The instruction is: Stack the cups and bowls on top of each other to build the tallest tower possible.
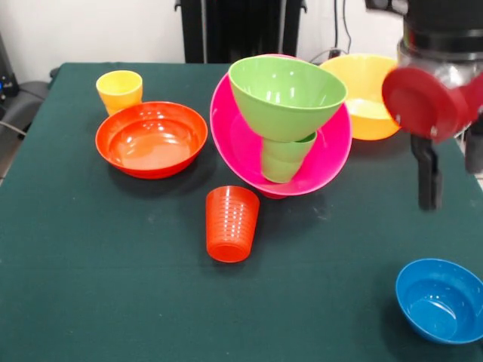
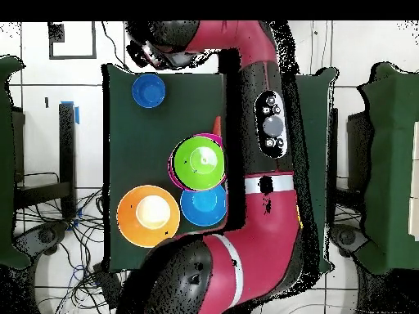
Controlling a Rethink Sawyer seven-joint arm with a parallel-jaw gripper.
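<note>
The large pink bowl (image 1: 241, 143) sits tilted mid-table. Inside it a light green cup (image 1: 285, 160) carries the lime green bowl (image 1: 287, 94), which leans; it also shows in the overhead view (image 2: 199, 162). The ribbed orange-red cup (image 1: 231, 223) lies on its side in front of the pile. The yellow cup (image 1: 119, 90) and the red-orange bowl (image 1: 151, 138) are at the left. The yellow-orange bowl (image 1: 366, 94) is behind the pile on the right. A blue bowl (image 1: 440, 299) is near right. My gripper (image 1: 451, 185) hangs open and empty at the right. The small magenta bowl is out of view.
In the overhead view a second, lighter blue bowl (image 2: 203, 204) sits beside the yellow-orange bowl (image 2: 148, 214), behind the pile. The red arm (image 2: 245, 98) covers one side of the table there. The table's edge (image 1: 68, 66) runs close behind the yellow cup.
</note>
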